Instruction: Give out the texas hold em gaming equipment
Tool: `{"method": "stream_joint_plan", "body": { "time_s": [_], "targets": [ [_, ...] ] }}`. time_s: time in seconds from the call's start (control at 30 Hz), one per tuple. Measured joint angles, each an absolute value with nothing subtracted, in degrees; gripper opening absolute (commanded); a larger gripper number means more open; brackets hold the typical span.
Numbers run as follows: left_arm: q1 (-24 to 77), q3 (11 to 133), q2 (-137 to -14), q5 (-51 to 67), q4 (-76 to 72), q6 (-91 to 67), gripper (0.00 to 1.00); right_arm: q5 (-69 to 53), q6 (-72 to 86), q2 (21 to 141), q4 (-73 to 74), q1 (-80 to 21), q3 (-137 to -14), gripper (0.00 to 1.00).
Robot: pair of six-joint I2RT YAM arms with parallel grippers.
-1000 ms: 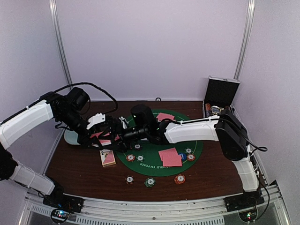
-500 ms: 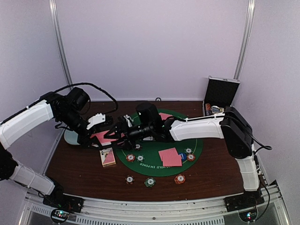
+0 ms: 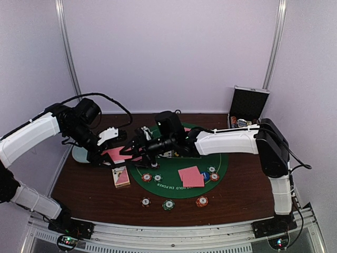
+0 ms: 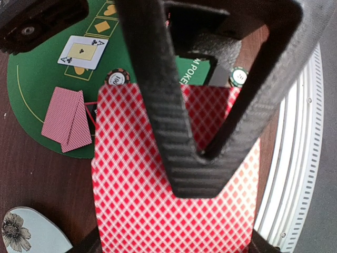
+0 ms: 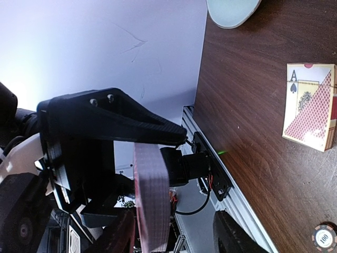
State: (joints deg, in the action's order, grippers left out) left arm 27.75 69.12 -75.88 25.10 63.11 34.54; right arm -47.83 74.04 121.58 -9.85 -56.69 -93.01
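Three chips (image 3: 168, 204) lie in a row on the bare bench (image 3: 89, 195) near its front edge. Behind them, to the left, a card box (image 3: 121, 177) sits just off the rim of the round green mat (image 3: 174, 188). On the mat's near half lies a face-down pair of cards (image 3: 190, 176), overlapping. Two mat chips (image 3: 146, 177) lie to its left. To its right a blue button (image 3: 205, 175) sits among two more.

Over the mat's left rim the left pincer (image 4: 195, 168) is clamped on the deck (image 4: 131, 184), which it holds off the bench, red back up. The right pincer (image 5: 174, 226) faces it from the right. Its fingers stand apart on either side of the deck's edge: one is close against the stack, the other clear of it. I cannot tell whether the near one touches.

On the mat's far part lie a far pair (image 4: 66, 118), face down, and a face-up ace (image 4: 83, 52) near it.

A pale dish (image 3: 79, 154) rests at the bench's left side, under the left arm. A case (image 3: 249, 105) stands open at the far right corner.
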Motion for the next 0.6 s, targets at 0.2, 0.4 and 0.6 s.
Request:
{"method": "stream_joint_plan", "body": {
  "time_s": [0.2, 0.4, 0.6],
  "targets": [
    [27.7, 69.1, -75.9, 25.1, 63.1, 34.5, 0.00, -48.1, 73.2, 118.5, -8.2, -56.5, -92.1, 0.35],
    [27.7, 69.1, -75.9, 25.1, 63.1, 34.5, 0.00, -48.2, 72.9, 116.8, -7.8, -56.2, -91.5, 0.25],
    [27.7, 69.1, -75.9, 25.1, 63.1, 34.5, 0.00, -48.4, 72.6, 116.8, -7.0, -56.2, -91.5, 0.13]
  ]
}}
